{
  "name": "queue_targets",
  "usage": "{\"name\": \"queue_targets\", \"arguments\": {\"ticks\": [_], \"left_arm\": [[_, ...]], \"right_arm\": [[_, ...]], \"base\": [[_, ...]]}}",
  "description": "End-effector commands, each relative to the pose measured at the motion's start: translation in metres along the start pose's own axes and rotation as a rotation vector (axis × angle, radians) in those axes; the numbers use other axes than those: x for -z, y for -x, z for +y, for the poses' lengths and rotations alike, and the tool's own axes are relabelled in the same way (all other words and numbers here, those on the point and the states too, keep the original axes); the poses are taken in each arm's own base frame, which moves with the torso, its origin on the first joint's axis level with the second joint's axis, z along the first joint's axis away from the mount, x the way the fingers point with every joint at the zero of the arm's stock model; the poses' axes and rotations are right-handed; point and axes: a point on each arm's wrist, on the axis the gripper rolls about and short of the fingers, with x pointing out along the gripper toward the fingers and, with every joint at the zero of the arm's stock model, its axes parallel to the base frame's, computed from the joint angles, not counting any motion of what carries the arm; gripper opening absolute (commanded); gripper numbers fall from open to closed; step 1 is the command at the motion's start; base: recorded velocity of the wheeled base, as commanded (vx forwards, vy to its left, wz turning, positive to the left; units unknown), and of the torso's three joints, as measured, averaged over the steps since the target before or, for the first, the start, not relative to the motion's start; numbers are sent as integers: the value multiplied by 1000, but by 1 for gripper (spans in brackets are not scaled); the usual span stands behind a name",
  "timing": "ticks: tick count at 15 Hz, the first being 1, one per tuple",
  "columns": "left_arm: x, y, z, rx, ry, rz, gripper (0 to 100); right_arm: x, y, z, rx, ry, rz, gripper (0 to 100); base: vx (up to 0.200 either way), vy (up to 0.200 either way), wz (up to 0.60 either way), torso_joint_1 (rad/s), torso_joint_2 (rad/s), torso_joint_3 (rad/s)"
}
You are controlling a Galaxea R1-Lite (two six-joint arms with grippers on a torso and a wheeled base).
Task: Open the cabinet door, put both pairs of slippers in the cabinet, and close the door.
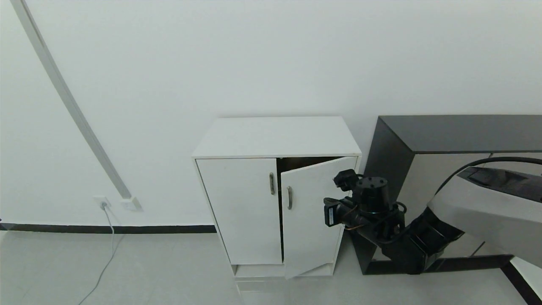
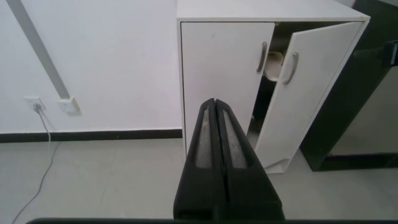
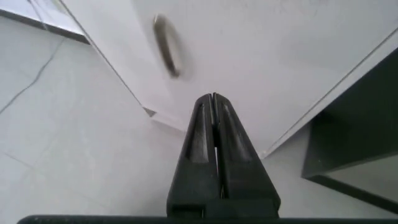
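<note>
Item 1, right gripper (image 3: 213, 99): fingers pressed together, holding nothing. I have it just in front of the cabinet (image 1: 275, 137), close to the face of the right door (image 1: 311, 220).

Item 2, left gripper (image 2: 214, 102): also closed and empty, well back from the cabinet front and facing it.

Item 3, doors, two: the left door (image 1: 237, 207) is flush, while the right door stands ajar with its free edge toward the cabinet's middle.

Item 4, handles, two: right handle (image 1: 289, 198) and left handle (image 1: 272, 183), both upright bars. The right arm is the nearer one, and any push or pull is across the door's upright axis.

Item 5, slippers: none I can count. A pale shape (image 2: 273, 62) in the cabinet's gap may be one.
</note>
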Motion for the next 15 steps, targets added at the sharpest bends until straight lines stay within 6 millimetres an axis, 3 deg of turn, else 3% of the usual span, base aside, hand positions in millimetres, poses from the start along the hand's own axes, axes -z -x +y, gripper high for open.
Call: {"name": "queue_targets", "arguments": {"ticks": [1,5,9,12,15], "left_arm": [[0,0,0,-1,0,1,0],[0,0,0,-1,2,1,0],[0,0,0,-1,0,1,0],[0,0,0,-1,0,1,0],[0,0,0,-1,0,1,0]], "right_arm": [[1,16,0,-45,1,2,0],[14,53,8,-189,10,0,0],[28,69,14,-219,18,12,0],[34,70,19,-231,23,35,0],[39,59,26,-246,28,38,0]], "base": [[0,0,0,0,0,0],[0,0,0,0,0,0],[200,0,0,-5,-1,5],[200,0,0,15,1,1],[200,0,0,1,1,4]]}}
